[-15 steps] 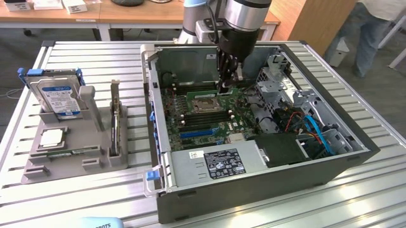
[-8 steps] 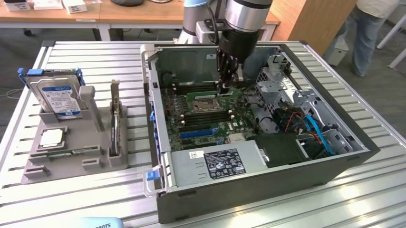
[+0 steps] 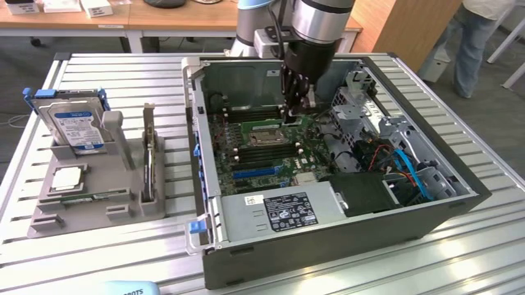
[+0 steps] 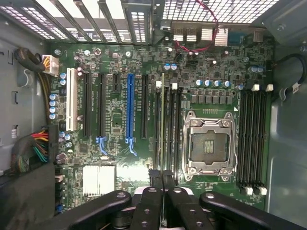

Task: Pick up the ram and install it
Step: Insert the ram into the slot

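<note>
One table carried the open case, which enclosed the socket. The arm stood above the socket, pointing down into the case. The board lay flat around the socket. The holder stood well apart from the socket, toward the exterior view's left, with the drive upright in it. The gripper hung just beside the socket, on the side facing the blue slot. The fingers stood narrow, one against each face of the ram, clamping it. The ram hung on edge above the slot bank just beside the socket, between the socket and the blue slot, parallel to the neighbouring slots. The ram was not yet seated.
</note>
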Controlling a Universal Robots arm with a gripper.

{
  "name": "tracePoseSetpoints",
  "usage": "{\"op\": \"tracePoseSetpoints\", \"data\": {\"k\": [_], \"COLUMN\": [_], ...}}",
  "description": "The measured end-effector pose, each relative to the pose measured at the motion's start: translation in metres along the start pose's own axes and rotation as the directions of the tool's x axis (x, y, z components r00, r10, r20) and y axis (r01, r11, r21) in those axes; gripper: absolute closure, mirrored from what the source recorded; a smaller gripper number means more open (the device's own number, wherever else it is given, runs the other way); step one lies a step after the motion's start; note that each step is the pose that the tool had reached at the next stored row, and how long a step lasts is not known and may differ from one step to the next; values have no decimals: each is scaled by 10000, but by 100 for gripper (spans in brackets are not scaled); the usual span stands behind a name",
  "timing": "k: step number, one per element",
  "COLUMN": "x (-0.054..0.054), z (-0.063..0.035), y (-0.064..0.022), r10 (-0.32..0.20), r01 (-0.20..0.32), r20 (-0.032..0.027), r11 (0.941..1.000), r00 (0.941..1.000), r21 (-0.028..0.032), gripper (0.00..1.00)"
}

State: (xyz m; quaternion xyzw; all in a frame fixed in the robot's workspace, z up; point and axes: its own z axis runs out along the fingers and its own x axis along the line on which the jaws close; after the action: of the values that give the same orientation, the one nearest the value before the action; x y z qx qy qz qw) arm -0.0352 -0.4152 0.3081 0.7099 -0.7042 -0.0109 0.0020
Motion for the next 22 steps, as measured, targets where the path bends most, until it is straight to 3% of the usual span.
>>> {"op": "tracePoseSetpoints", "data": {"k": [11,22], "x": [38,39], "z": [3,110], "y": [0,-2], "r10": [-1,-1], "r01": [1,1], "r20": [32,31], "r11": [10000,10000], "r00": [10000,10000], "r21": [1,0], "gripper": [88,88]}}
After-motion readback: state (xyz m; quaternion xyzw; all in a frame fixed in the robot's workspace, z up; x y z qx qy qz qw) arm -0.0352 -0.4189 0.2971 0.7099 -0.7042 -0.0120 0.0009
